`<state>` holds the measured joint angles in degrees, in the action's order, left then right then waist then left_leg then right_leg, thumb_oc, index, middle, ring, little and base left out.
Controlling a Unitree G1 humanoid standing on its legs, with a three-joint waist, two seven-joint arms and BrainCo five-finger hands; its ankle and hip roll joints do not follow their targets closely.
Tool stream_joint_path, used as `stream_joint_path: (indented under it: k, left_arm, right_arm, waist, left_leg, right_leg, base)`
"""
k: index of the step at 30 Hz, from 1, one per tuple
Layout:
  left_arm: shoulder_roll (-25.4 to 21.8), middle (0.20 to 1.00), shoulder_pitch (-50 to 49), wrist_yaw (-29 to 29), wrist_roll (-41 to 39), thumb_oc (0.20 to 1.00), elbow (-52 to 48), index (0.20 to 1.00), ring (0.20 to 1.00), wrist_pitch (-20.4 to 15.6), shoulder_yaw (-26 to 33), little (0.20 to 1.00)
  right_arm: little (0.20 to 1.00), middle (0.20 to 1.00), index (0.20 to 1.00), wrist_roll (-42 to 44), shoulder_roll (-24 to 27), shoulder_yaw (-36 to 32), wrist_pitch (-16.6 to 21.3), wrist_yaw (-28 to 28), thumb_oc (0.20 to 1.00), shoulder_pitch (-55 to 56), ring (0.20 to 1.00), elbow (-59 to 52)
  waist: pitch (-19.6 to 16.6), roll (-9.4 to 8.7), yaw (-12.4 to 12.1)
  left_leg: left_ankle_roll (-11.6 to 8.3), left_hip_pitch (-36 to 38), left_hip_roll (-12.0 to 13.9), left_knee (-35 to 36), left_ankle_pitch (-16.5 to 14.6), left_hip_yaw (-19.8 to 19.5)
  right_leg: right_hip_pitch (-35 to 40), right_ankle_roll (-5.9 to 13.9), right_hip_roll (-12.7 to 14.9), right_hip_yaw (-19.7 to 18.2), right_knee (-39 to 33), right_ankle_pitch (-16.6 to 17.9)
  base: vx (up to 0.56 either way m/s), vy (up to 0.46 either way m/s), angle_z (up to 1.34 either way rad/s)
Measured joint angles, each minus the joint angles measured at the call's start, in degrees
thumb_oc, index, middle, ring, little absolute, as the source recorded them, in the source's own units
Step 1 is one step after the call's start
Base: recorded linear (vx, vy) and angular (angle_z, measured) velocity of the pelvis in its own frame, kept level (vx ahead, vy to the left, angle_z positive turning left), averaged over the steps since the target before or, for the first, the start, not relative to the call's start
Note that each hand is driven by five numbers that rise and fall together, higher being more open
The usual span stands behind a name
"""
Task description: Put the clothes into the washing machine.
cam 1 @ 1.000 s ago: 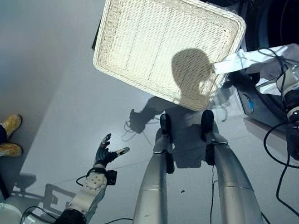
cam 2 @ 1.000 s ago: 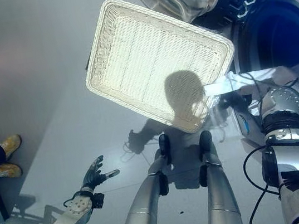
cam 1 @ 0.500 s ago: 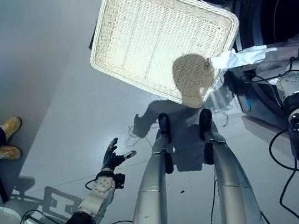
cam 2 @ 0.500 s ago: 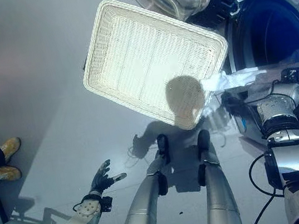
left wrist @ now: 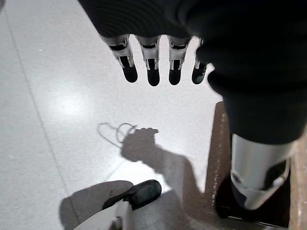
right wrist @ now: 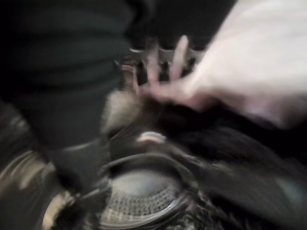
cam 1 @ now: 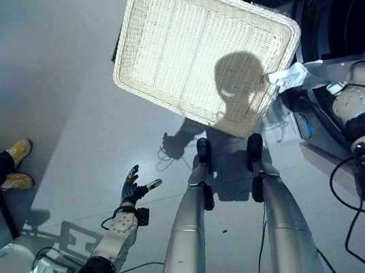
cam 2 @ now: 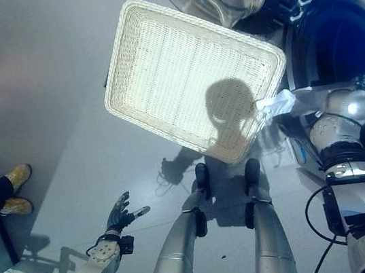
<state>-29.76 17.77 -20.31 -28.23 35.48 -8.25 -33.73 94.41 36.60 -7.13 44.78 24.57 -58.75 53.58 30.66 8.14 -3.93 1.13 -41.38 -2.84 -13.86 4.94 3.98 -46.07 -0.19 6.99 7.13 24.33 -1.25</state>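
The right hand (right wrist: 158, 72) is open by a white garment (cam 1: 290, 76) at the washing machine (cam 1: 351, 22); its tail may snag the wicker basket (cam 1: 151, 17); left hand (cam 1: 132, 188) is spread

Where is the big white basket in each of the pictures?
Left eye view: the white basket lies on the floor at top centre.
Right eye view: top centre too, a little further left.
Left wrist view: I can't find it, just the left robot hand.
Right wrist view: I can't find it.
Shared landmark: the washing machine beside its right corner.
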Motion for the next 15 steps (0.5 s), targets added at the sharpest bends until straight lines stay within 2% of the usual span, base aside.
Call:
stream_joint_path:
  k: [1,3,4,5,6,7,8,10,11,12,15]
  left_arm:
    - [0.01,1.0,0.07,0.02,0.0,1.0,-0.17,1.0,1.0,-0.3,-0.1,1.0]
    - [0.12,1.0,-0.25,0.13,0.0,1.0,0.6,1.0,1.0,-0.8,-1.34,1.0]
    - [0.25,1.0,-0.51,0.16,0.0,1.0,0.95,1.0,1.0,-0.85,-1.29,1.0]
    - [0.42,1.0,-0.65,0.18,0.0,1.0,1.3,1.0,1.0,-0.99,-1.09,1.0]
    - [0.81,1.0,-0.8,0.14,0.01,1.0,2.03,1.0,1.0,-1.02,-0.97,1.0]
    - [0.84,1.0,-0.84,0.15,0.01,1.0,1.93,1.0,1.0,-1.03,-0.95,1.0]
    - [1.17,1.0,-0.81,0.1,0.02,1.0,1.94,1.0,1.0,-1.04,-0.82,1.0]
    - [2.07,1.0,-0.66,0.07,0.04,1.0,1.98,1.0,1.0,-1.04,-0.8,1.0]
    - [2.07,1.0,-0.66,0.07,0.04,1.0,1.98,1.0,1.0,-1.04,-0.8,1.0]
    - [2.8,1.0,-0.09,0.08,0.05,1.0,1.86,1.0,1.0,-1.19,-0.85,1.0]
    - [2.79,1.0,0.22,0.08,0.06,1.0,2.0,1.0,1.0,-1.16,-0.83,1.0]
  right_arm:
    - [1.0,1.0,1.0,6.5,-0.17,-0.63,-1.82,-6.74,1.0,-0.4,1.0,0.66]
    - [1.0,1.0,1.0,14.25,-1.29,-1.79,-5.95,-19.94,1.0,0.83,1.0,0.84]
    - [1.0,1.0,1.0,14.85,-1.62,-2.12,-7.26,-22.47,1.0,2.22,1.0,0.87]
    - [1.0,1.0,1.0,14.75,-1.82,-2.41,-8.1,-23.55,1.0,3.12,1.0,0.87]
    - [1.0,1.0,1.0,11.96,-2.39,-2.23,-12.89,-24.89,1.0,6.21,1.0,2.4]
    - [1.0,1.0,1.0,11.24,-2.5,-2.2,-14.53,-24.92,1.0,6.98,1.0,3.36]
    - [1.0,1.0,1.0,7.74,-2.53,-1.83,-18.8,-23.97,1.0,8.05,1.0,6.27]
    - [1.0,1.0,1.0,3.06,-1.78,0.37,-23.94,-24.2,1.0,8.37,1.0,7.37]
    - [1.0,1.0,1.0,3.06,-1.78,0.37,-23.94,-24.2,1.0,8.37,1.0,7.37]
    - [1.0,1.0,1.0,1.19,-1.31,0.36,-27.63,-24.31,1.0,8.27,1.0,9.03]
    - [1.0,1.0,1.0,-0.41,-1.23,1.15,-30.69,-24.5,1.0,8.35,1.0,11.1]
  waist:
    - [-0.01,0.01,-0.2]
    - [-0.01,0.01,-0.05]
    - [-0.01,0.02,0.12]
    - [-0.02,0.04,0.25]
    - [-0.03,0.05,0.85]
    - [-0.04,0.07,1.13]
    - [-0.04,0.07,1.52]
    - [-0.04,0.07,1.78]
    - [-0.04,0.07,1.78]
    - [-0.05,0.07,1.73]
    - [-0.05,0.07,1.59]
  left_leg:
    - [0.34,0.13,-0.06,0.45,0.32,-0.02]
    - [0.13,0.12,-0.35,1.07,0.96,-0.09]
    - [0.07,0.1,-0.44,1.17,1.09,0.0]
    - [0.04,0.12,-0.49,1.23,1.13,0.04]
    - [0.11,-0.06,-0.47,1.57,1.08,0.17]
    - [0.09,-0.23,-0.46,1.85,1.1,0.26]
    - [-0.15,-0.66,-0.45,2.67,1.42,0.38]
    - [0.34,-0.99,-0.08,3.17,2.24,0.43]
    - [0.34,-0.99,-0.08,3.17,2.24,0.43]
    - [0.04,-1.18,0.27,3.3,2.49,0.46]
    - [0.06,-1.35,0.52,3.58,2.54,0.45]
  right_leg:
    - [0.0,0.05,0.12,0.22,0.07,0.1]
    - [-0.28,0.46,0.38,0.23,0.33,0.23]
    - [-0.44,0.52,0.35,-0.19,0.32,0.28]
    - [-0.52,0.51,0.34,-0.36,0.35,0.29]
    - [-0.8,0.43,0.26,-0.65,0.1,0.41]
    - [-0.99,0.46,0.25,-0.72,-0.15,0.64]
    - [-1.51,0.62,0.09,-0.77,-0.79,1.26]
    - [-1.67,0.78,-0.57,-0.99,-1.82,2.38]
    - [-1.67,0.78,-0.57,-0.99,-1.82,2.38]
    - [-1.67,0.61,-0.96,-0.92,-2.36,2.46]
    - [-1.64,-0.01,-1.3,-0.47,-2.75,2.65]
  base:
    - [-0.02,-0.006,0.21]
    - [-0.01,0.017,0.11]
    - [-0.02,0.028,0.05]
    - [0.0,0.0,0.0]
    - [0.0,0.0,0.0]
    - [-0.05,-0.008,-0.05]
    - [-0.03,-0.01,-0.09]
    - [-0.03,-0.01,-0.16]
    - [-0.03,-0.004,-0.12]
    - [0.0,0.0,0.0]
    - [-0.05,0.037,0.01]
